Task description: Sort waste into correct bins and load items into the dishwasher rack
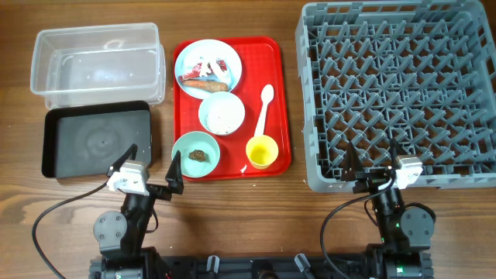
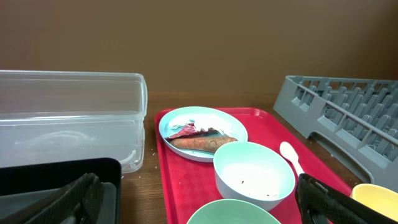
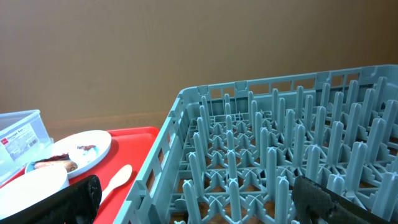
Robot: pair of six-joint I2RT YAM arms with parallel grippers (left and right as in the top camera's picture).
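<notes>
Our left end effector (image 1: 154, 155) and right end effector (image 1: 373, 155) are wide open and empty, and if we tip the plate (image 1: 225, 54) on the red tray (image 1: 276, 77), its food (image 1: 204, 77) could spill on the worktop (image 1: 232, 221).

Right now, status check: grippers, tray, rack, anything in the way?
Left gripper open, empty; right gripper open, empty. Red tray loaded: plate with scraps, middle bowl, near bowl, yellow cup, spoon. Rack empty. Nothing blocking the tray.
</notes>
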